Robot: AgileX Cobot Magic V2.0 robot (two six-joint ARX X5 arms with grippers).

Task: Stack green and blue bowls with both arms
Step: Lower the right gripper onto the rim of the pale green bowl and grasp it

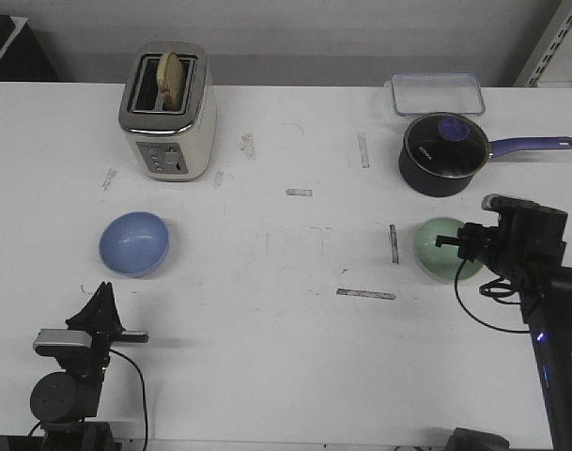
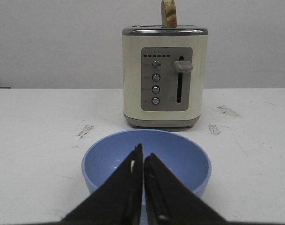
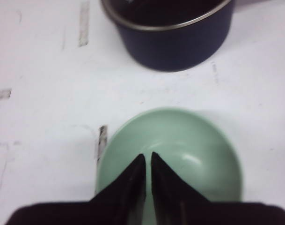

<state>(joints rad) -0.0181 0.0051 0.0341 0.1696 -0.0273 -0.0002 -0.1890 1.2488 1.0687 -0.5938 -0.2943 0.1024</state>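
The periwinkle blue bowl [image 1: 134, 243] sits upright on the white table [image 1: 286, 319] at the left, in front of the toaster. My left gripper [image 1: 102, 293] is low near the table's front edge, just short of the bowl and pointing at it. In the left wrist view its jaws [image 2: 143, 153] are shut and empty, with the blue bowl [image 2: 184, 152] right behind the tips. The pale green bowl [image 1: 436, 246] sits at the right. My right gripper [image 1: 447, 244] hovers over it. In the right wrist view [image 3: 148, 157] it is shut and empty above the green bowl [image 3: 193, 150].
A cream toaster [image 1: 168, 117] with bread in one slot stands at the back left. A dark lidded saucepan [image 1: 442, 155] with a blue handle is just behind the green bowl. A clear lidded container [image 1: 437, 94] lies at the back right. Tape marks dot the table.
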